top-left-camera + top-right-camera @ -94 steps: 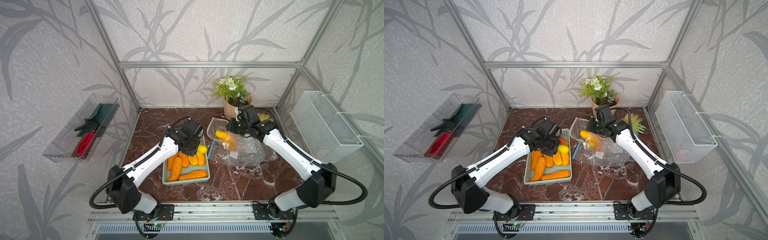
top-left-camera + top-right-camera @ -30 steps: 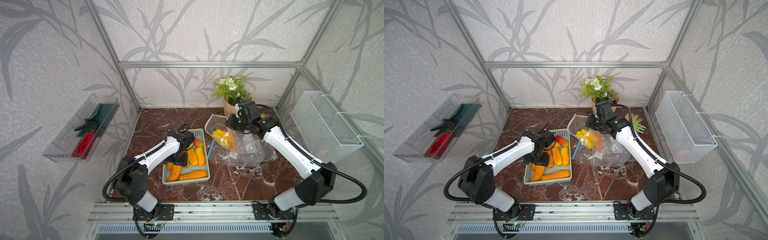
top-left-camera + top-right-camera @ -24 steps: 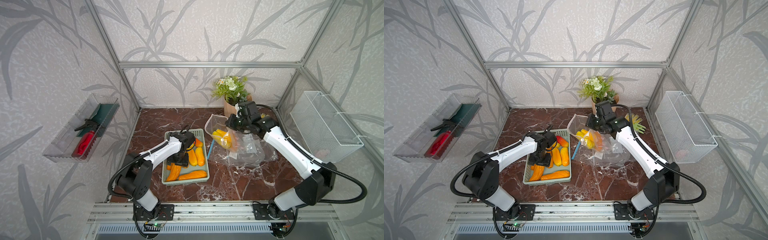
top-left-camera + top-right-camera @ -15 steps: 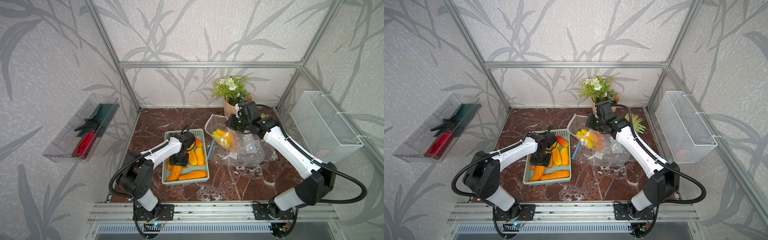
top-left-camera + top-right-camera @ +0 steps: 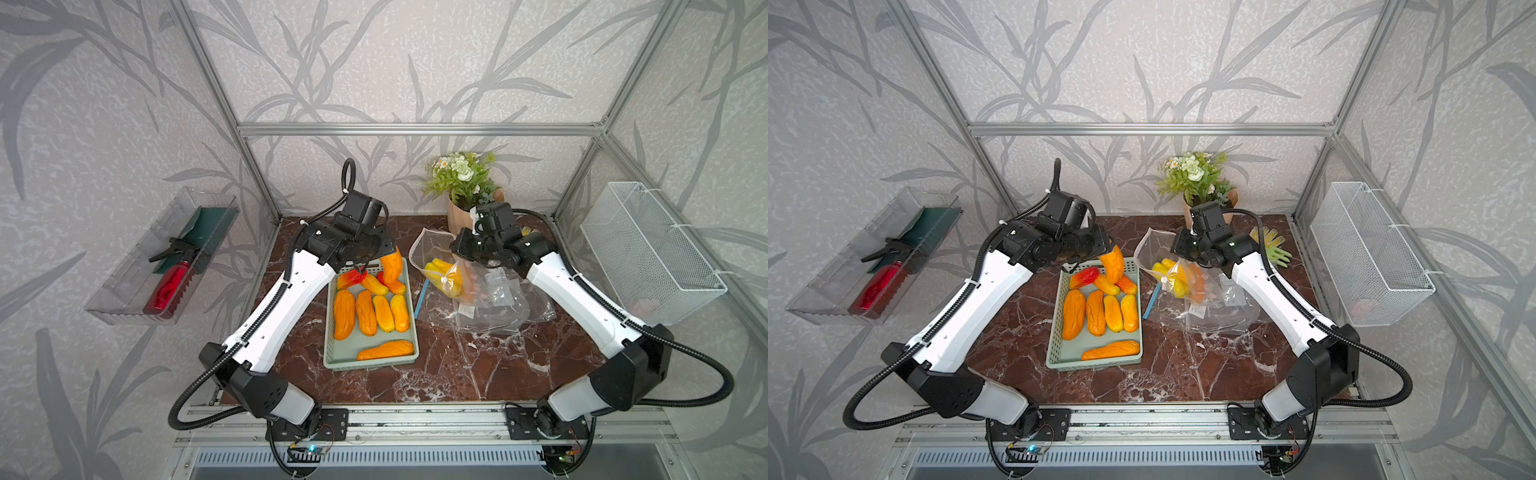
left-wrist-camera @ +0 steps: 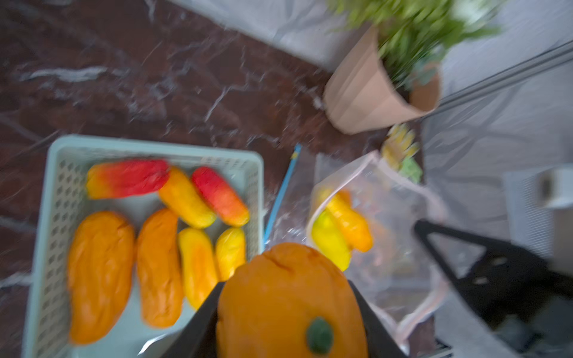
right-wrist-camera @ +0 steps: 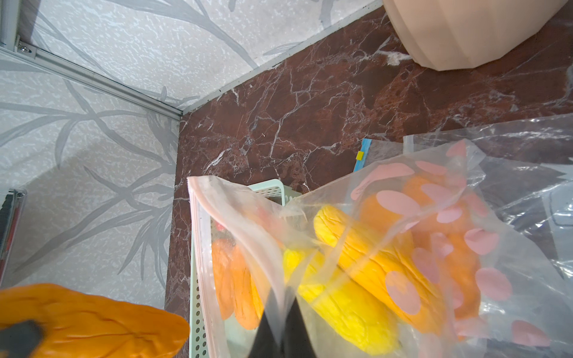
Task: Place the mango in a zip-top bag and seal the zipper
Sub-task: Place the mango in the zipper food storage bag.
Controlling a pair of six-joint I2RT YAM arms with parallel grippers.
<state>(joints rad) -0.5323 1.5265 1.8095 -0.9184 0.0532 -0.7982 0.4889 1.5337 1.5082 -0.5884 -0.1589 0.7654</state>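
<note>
I have the mango point(image 5: 392, 262), an orange one, in the left gripper point(image 6: 285, 286), whose jaws pinch it on both flanks. In both top views it hangs clear above the far right corner of the green basket point(image 5: 370, 365), just left of centre frame. Right of it the zip-top bag point(image 5: 428, 249) has its mouth lifted and turned toward the mango, with the right gripper point(image 7: 280, 297) pressed together on the rim film. Yellow and orange mangoes point(image 5: 442, 272) already lie inside.

I judge I'm mid-transfer: the mango is picked up but not yet in the bag. Next I need to swing it rightward over the mouth, lower it past the pinkish zipper point(image 7: 193, 217), and let go. A light-blue strip point(image 5: 421, 293) lies flat between basket and bag; I can't tell which plastic it belongs to.
</note>
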